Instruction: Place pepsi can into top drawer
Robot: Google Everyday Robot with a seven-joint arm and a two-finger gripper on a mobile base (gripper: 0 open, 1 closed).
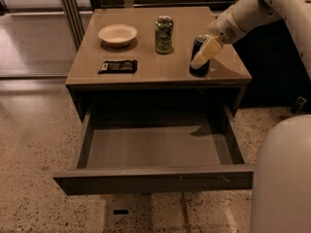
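Camera view, grasp step: gripper (200, 61) right at pepsi can (196, 46) on the cabinet top (146, 69), hold impossible to tell; next, lifting clear, then lowering into the open top drawer (153, 178).

Your gripper (198, 61) sits against the pepsi can (196, 46), toward the right near corner of the counter (160, 74). To its left stands the green can (164, 34), with a bare gap between the two cans. The bowl (117, 34) and the black packet (117, 66) lie well apart, further left. The counter strip in front of the pepsi can is bare to the near edge. Below it the top drawer (153, 179) stands pulled out and open from above, bounded by low side walls and the front panel. The robot's white body (282, 178) crowds the drawer's near right corner.
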